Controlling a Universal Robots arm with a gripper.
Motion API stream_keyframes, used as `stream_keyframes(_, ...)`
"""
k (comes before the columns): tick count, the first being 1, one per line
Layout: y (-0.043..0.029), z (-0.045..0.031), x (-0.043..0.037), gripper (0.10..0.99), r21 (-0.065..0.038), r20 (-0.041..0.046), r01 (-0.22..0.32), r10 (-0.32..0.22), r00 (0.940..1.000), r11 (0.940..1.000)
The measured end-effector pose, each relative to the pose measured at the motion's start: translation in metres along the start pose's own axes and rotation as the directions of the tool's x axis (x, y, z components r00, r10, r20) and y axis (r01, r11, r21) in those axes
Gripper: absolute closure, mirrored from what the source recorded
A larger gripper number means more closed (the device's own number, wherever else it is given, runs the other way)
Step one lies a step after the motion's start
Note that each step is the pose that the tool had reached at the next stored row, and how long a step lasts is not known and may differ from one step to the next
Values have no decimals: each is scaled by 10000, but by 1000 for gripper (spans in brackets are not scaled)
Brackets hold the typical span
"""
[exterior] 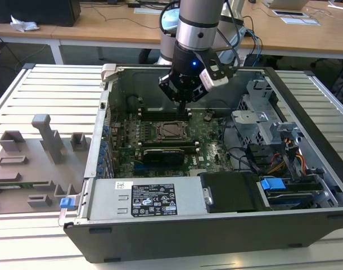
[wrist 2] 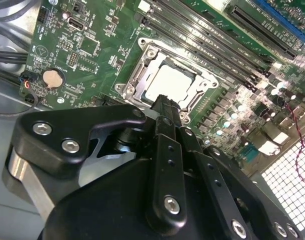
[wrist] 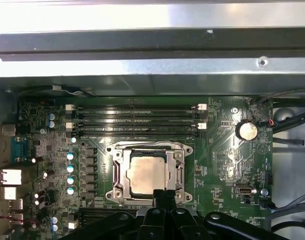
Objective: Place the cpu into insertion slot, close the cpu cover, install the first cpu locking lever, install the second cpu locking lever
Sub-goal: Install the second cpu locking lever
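Note:
The cpu (wrist: 146,175) (wrist 2: 170,82), a pale metal square, lies flat in the insertion slot (exterior: 172,130) on the green motherboard. The cpu cover (wrist: 118,172) (wrist 2: 142,67), a silvery frame, lies down around the chip's top. My gripper (exterior: 184,111) hangs inside the open computer case, just above the slot's edge. In both wrist views its black fingertips (wrist 2: 165,102) (wrist: 165,195) are pressed together with nothing between them, over the rim of the cover. I cannot tell how the thin locking levers beside the slot stand.
Memory slots (wrist: 137,120) run beside the socket. A coin battery (wrist: 246,130) and cables (wrist: 292,125) sit nearby. Case walls (exterior: 107,107), the power supply (exterior: 146,197) and a drive cage (exterior: 261,124) ring the board. A grey fixture (exterior: 42,146) lies at the exterior view's left.

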State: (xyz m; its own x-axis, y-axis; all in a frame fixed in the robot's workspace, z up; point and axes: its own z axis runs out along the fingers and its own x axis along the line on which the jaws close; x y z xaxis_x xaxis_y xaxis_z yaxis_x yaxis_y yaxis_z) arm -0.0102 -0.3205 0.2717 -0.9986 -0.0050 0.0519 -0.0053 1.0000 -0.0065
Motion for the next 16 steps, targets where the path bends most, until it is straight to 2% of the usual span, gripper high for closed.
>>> stream_keyframes(16,-94,42,16,980,1,0,0,0,10000,10000)
